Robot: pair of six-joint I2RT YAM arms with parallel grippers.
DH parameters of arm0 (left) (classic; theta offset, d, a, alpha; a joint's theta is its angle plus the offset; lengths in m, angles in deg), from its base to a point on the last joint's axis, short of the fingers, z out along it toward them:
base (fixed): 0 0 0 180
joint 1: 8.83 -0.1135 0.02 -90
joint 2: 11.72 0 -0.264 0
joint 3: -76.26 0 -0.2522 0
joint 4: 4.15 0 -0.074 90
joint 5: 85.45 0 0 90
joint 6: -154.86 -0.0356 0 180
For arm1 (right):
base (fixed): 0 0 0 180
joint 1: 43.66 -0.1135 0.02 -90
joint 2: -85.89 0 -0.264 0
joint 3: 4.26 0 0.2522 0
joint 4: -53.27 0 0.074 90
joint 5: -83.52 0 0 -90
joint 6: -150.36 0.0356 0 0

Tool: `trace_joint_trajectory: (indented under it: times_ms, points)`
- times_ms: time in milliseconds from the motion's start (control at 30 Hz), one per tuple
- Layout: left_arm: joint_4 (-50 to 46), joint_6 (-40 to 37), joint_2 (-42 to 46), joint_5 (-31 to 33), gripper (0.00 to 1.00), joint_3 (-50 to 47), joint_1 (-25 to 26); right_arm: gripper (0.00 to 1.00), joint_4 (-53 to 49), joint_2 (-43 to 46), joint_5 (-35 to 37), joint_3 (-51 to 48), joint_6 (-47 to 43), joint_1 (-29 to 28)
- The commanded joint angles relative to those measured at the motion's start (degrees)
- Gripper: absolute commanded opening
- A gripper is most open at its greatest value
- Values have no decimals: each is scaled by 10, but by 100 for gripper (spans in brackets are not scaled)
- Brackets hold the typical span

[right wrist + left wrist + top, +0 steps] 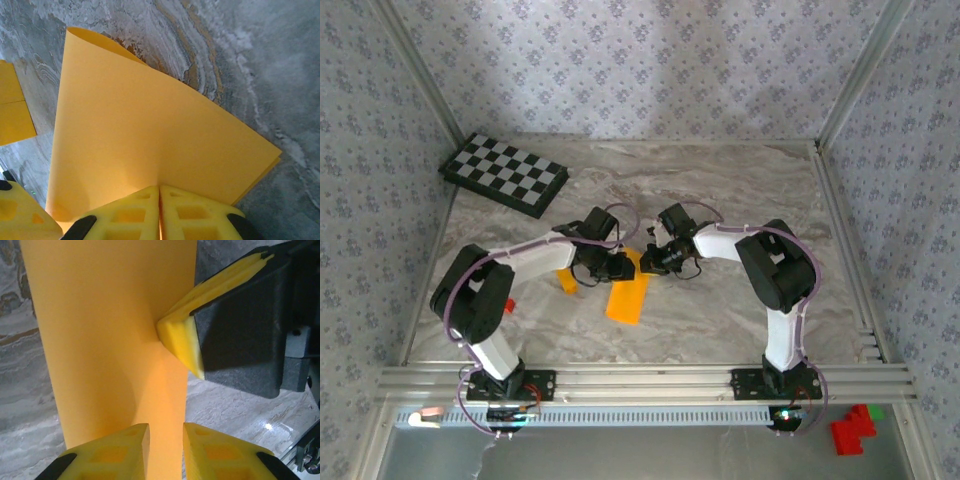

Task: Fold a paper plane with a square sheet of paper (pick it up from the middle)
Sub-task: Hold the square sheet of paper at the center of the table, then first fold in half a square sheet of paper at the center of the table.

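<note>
Red blocks point(850, 432) sit below the near rail on the right. On the marble-patterned tabletop point(740, 320), two arms reach inward and meet at the middle. Between them is the square sheet of paper point(626, 298), orange-yellow and doubled over into a narrower strip with a soft rounded fold. The right gripper point(159, 192) has its yellow fingers pressed together, pressing down on top of the sheet. The left gripper point(166, 432) has its fingers slightly apart with paper in the gap; whether they press it cannot be told. A small orange block point(567, 282) lies just left of the sheet. A black-and-white checkered board point(505, 175) lies in the far left corner.
</note>
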Motion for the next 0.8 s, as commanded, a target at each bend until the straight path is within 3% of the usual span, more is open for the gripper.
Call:
trace_joint_trajectory:
  times_ms: [0,767]
  points:
    - [10,-3,-10,-19,25,21,-4,10,-52,-59,86,-32,-1,-1]
    - [35,-19,-39,0,25,-52,-60,10,-51,-63,91,-40,-1,-1]
